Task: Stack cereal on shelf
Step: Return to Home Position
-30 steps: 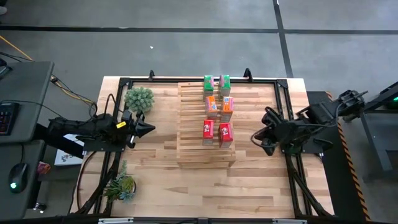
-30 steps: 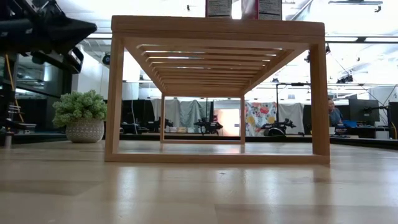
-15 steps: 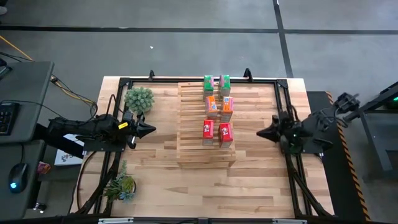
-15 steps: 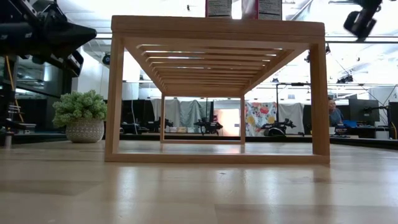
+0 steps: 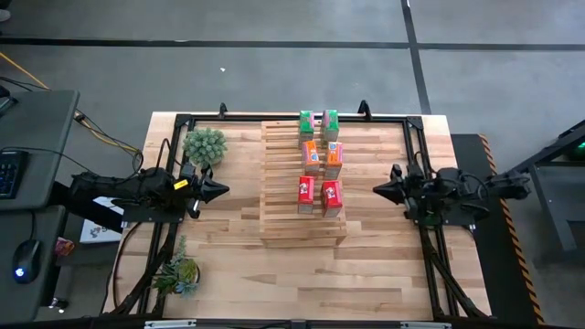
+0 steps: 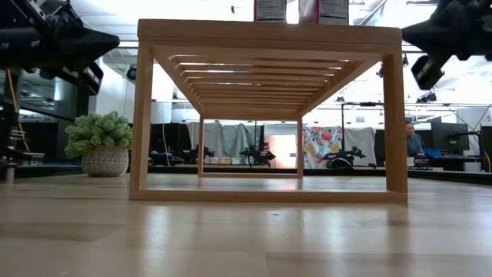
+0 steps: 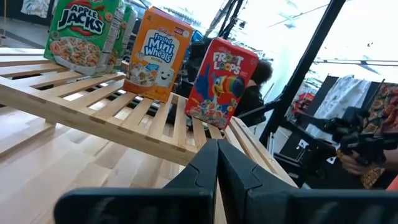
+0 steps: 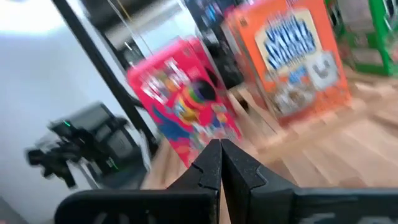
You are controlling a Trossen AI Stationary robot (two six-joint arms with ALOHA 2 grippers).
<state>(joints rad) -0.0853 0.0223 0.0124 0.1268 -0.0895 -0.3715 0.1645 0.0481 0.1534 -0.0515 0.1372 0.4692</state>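
The shelf point(image 5: 279, 196) stands in the middle of the bench point(image 5: 366, 274). All six cereal boxes stand upright on its top slats in three pairs, toward its right side. The green cereal boxes point(image 5: 306, 122) are at the shelf's far end, the orange cereal boxes point(image 5: 313, 156) at its middle, and the red cereal boxes point(image 5: 305, 194) closest to its near end. The two boxes of each pair stand just beside each other.

The left arm point(image 5: 137, 194) is held up at about shelf-top height to the left of the shelf. The left jaws are clenched to a point on nothing, aimed at the shelf and apart from it. The right arm point(image 5: 448, 190) lies to the right of the shelf. The right jaws are likewise clenched and empty, pointing toward the red pair and clear of the shelf's edge.

One potted plant point(image 5: 204, 144) stands left of the shelf's far corner. A second plant point(image 5: 178, 271) is farther out, left of the shelf's near end. A person point(image 6: 413, 140) shows in the room behind the shelf.
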